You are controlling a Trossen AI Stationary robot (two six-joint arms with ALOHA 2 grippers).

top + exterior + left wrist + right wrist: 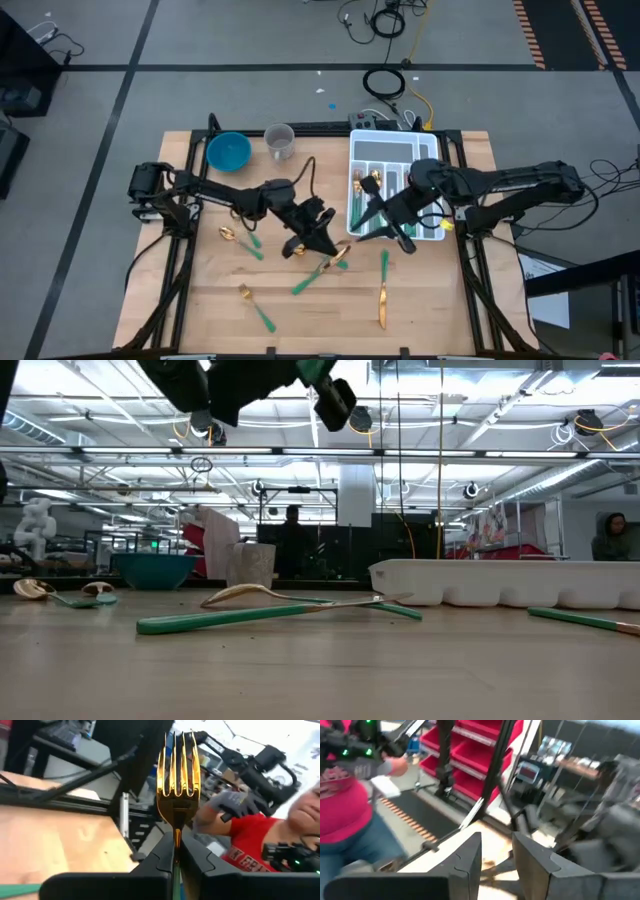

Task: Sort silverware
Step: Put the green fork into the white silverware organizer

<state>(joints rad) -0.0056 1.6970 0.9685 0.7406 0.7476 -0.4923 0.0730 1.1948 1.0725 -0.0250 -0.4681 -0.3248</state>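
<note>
Pale wood table (pixel 200 300), left fingers (pixel 175 851) pinching shiny gold fork (pixel 178 775), right fingers (pixel 497 851) parted, empty.

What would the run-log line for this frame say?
left gripper: shut on gold fork, raised mid-table | right gripper: open, empty, by white tray | loose silverware remains on table
</note>
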